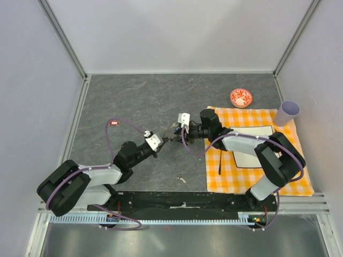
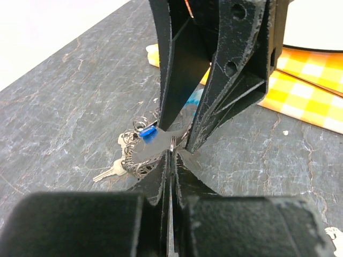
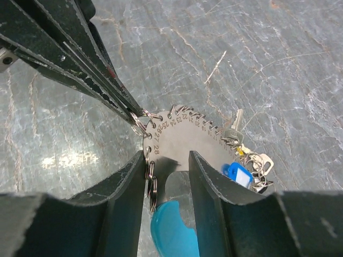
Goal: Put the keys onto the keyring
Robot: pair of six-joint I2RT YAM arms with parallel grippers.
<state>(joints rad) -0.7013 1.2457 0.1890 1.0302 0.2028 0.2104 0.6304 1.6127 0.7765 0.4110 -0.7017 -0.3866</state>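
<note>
Grey stone-patterned worktop [image 1: 161,96], seen from above. An orange-and-white checked cloth [image 1: 225,182] covers its right side. The two black arms reach inward from the near edge and meet left of the cloth; the right arm hides part of a white rectangular plate [image 1: 262,130] lying on the cloth. A lavender cup [image 1: 288,112] stands at the cloth's far right corner. A small red-and-white bowl [image 1: 241,98] sits just beyond the cloth, and a thin dark utensil [image 1: 220,160] lies on the cloth near its left edge.

The keyring [image 3: 182,139] is a flat half-round grey metal plate with numbered holes and small wire rings along its curved edge. It sits between the two grippers, where the overhead view barely shows it. The right gripper [image 3: 168,155] has its jaws part open around the plate's straight side. A curved bright cyan strap piece [image 3: 171,230] runs between them and is cut off at the frame's bottom. The left gripper [image 3: 134,112] has its jaws pressed together, pinching one wire ring [image 3: 140,120] beside the number 27.

The keys [image 3: 252,166], small and silvery with one blue plastic head [image 3: 238,174], bunch at the plate's other end. Whether each hangs on a ring is hard to make out.

A tiny red object [image 1: 114,123] lies apart, to the left; its nature is unclear.
</note>
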